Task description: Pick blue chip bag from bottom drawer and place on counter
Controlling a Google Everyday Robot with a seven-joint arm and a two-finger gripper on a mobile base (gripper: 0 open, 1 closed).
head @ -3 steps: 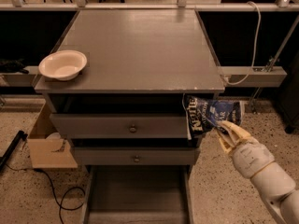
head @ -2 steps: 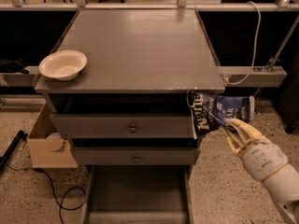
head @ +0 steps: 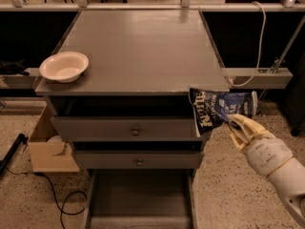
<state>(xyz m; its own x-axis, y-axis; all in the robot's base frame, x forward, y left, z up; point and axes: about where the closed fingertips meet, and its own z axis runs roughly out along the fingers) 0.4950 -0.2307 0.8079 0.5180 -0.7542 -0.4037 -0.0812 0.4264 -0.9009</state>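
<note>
A: So, where's the chip bag (head: 224,106)?

B: Out of the bottom drawer (head: 138,199), up in the air off the cabinet's front right corner. The gripper (head: 236,125) is just under it, at the lower right of the view. Its fingers (head: 248,124) are clamped on the bag's lower edge, toward the right half.

A: Which way does the bag lie?

B: Long axis runs roughly side to side, with the lettered end pointing left at the cabinet. Its upper left corner is right at the counter (head: 143,46) front edge. Touching or just in front of it, can't tell.

A: And the relation the next move depends on?

B: The counter is about level with the fingers, to the left and farther back. Most of the bag is at about the level of the top. My read is lift first, then carry it left and back. Otherwise the left end likely snags on the edge.

A: Anything near the landing spot?

B: A bowl (head: 64,67) at the front left corner, well apart from the bag. The right part of the top is nearest the gripper, so that looks like the short reach.

A: And the drawer?

B: Pulled out at the bottom, well below the bag.
</note>
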